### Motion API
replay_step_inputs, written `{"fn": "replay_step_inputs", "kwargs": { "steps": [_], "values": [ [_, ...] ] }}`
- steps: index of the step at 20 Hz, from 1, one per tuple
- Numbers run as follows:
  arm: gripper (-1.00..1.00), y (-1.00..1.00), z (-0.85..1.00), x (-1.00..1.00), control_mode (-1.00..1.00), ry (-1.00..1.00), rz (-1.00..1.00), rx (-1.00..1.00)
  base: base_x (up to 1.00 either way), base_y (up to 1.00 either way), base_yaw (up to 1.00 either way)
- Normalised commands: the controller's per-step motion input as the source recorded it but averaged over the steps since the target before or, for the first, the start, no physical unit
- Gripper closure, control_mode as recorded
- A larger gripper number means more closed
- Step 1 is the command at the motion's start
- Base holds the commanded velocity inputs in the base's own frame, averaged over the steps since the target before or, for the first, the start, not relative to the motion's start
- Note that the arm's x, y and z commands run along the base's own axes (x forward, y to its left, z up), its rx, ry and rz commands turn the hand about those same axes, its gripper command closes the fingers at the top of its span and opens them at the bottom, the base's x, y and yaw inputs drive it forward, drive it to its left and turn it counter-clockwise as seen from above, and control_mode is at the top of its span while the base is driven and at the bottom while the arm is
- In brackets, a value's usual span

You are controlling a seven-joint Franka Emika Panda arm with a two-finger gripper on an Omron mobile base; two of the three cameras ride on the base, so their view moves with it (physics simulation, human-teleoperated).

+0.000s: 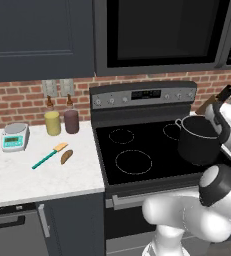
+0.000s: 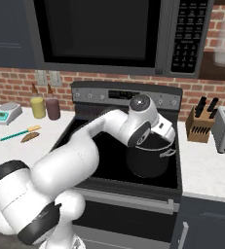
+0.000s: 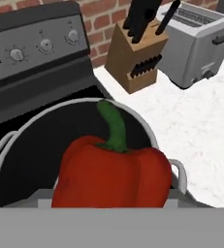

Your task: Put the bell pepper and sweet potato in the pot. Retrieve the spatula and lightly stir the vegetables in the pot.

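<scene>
The red bell pepper (image 3: 111, 177) with its green stem hangs close before the hand camera, right over the open mouth of the dark pot (image 3: 36, 121). My gripper (image 1: 218, 131) is above the pot (image 1: 199, 142) on the stove's right front burner, shut on the pepper; its fingertips are hidden. In the right base view the arm reaches over the pot (image 2: 148, 163). On the white counter left of the stove, the brown sweet potato (image 1: 66, 156) lies beside the teal-handled spatula (image 1: 49, 156). Both also appear at the far left, the sweet potato (image 2: 30, 137) just below the spatula (image 2: 20, 133).
A wooden knife block (image 3: 135, 63) and a silver toaster (image 3: 200, 41) stand on the counter right of the stove. A yellow canister (image 1: 52, 123), a maroon canister (image 1: 71, 121) and a kitchen scale (image 1: 14, 136) sit at the back of the left counter.
</scene>
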Motion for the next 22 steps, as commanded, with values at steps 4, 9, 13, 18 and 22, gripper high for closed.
{"fn": "replay_step_inputs", "kwargs": {
  "steps": [4,9,13,18,22],
  "values": [
    [1.0,-0.06,-0.49,0.66,-1.0,0.09,0.0,0.0,0.0,0.0,0.0],
    [1.0,0.0,-0.56,0.57,-1.0,0.12,0.0,0.0,0.0,0.0,0.0],
    [1.0,0.0,-0.49,0.45,-1.0,0.08,0.02,0.0,0.0,0.0,0.0],
    [1.0,0.0,-0.33,0.4,-1.0,0.04,0.05,0.0,0.0,0.0,0.0],
    [1.0,0.0,-0.22,0.34,-1.0,0.02,0.06,0.0,0.0,0.0,0.0]
  ]
}}
